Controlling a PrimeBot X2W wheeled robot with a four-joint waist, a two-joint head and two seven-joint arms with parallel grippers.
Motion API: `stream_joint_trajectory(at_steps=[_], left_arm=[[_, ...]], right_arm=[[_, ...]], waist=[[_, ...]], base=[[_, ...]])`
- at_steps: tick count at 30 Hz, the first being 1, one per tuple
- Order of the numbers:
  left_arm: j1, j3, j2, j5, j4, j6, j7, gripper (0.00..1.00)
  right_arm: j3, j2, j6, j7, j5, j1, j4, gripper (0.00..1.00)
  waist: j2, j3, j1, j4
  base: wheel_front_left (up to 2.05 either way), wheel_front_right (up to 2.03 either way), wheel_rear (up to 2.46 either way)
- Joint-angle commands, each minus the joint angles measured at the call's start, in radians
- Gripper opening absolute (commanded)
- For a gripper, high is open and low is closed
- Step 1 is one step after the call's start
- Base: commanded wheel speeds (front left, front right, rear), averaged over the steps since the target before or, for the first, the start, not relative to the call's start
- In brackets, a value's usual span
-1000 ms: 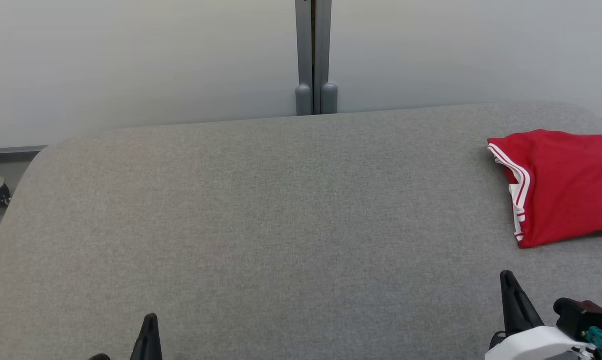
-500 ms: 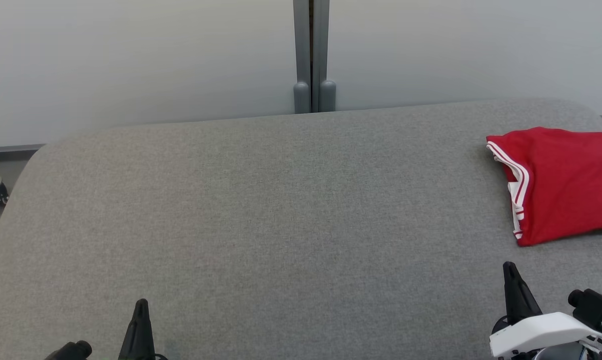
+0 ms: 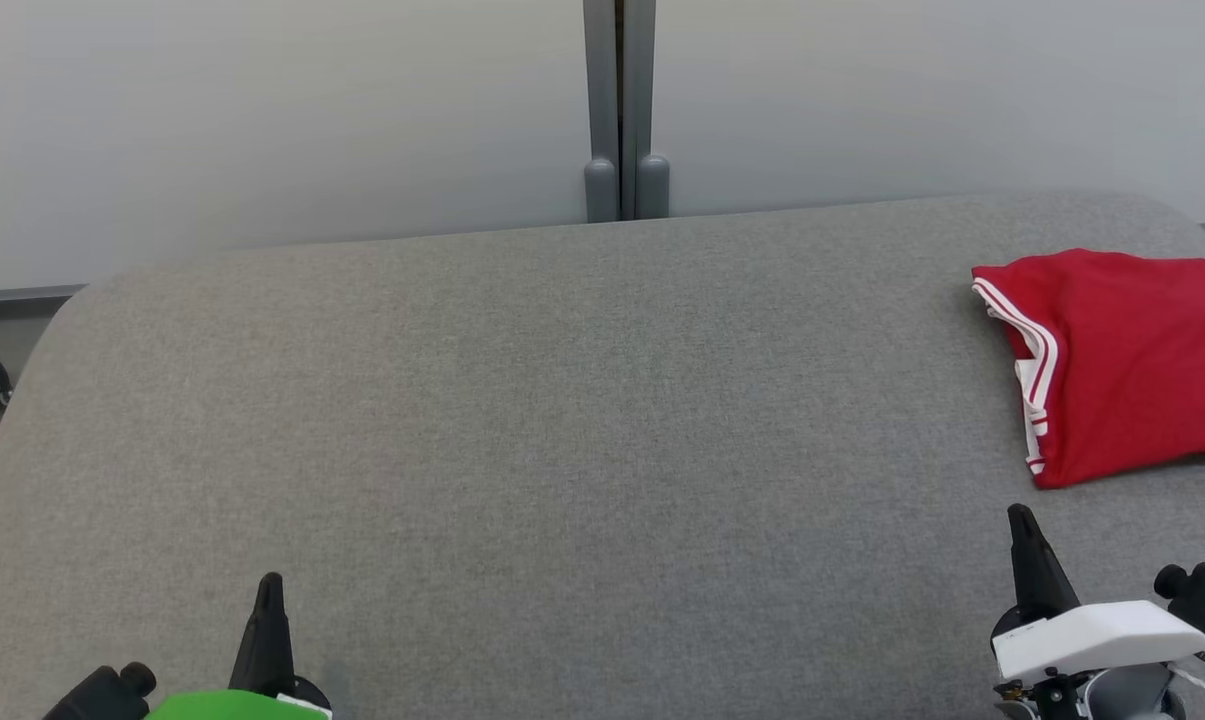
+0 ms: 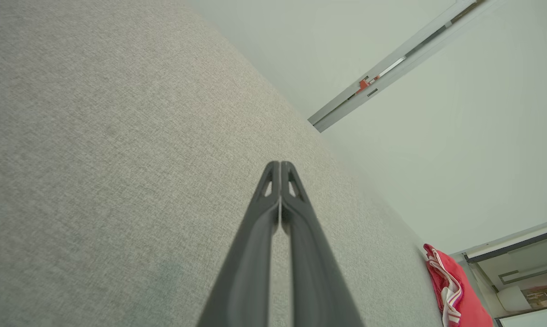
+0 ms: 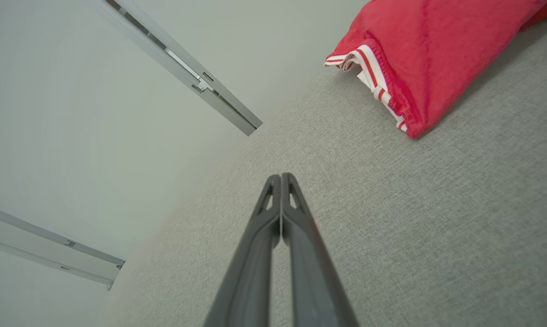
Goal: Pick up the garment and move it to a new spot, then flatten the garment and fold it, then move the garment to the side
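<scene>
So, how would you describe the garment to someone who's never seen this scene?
Start from the wide grey fabric-covered table in front of the pale wall. Near its right edge, beyond the right pincer, lies the garment. It is a folded red bundle with white-striped trim, vivid against the plain grey.

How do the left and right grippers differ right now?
The right gripper sits near the red garment; the left gripper is far across the grey table from it. Behind the left gripper sits a green cover; behind the right gripper, a white cover. Both are shut and empty.
</scene>
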Motion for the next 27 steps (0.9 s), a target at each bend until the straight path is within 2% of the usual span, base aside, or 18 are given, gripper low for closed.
stream_joint_trajectory(at_steps=[1,27], left_arm=[[-0.031,0.008,0.01,-0.034,-0.007,-0.008,0.008,0.0],[-0.102,0.048,0.012,-0.317,0.008,-0.023,0.088,0.0]], right_arm=[[-0.004,-0.005,0.0,0.009,0.038,-0.028,-0.009,0.0],[-0.016,-0.006,-0.001,0.088,0.368,-0.076,0.0,0.0]], waist=[[0.0,0.001,0.0,0.0],[0.0,0.014,0.0,-0.008]], base=[[0.0,0.0,0.0],[0.0,0.0,0.0]])
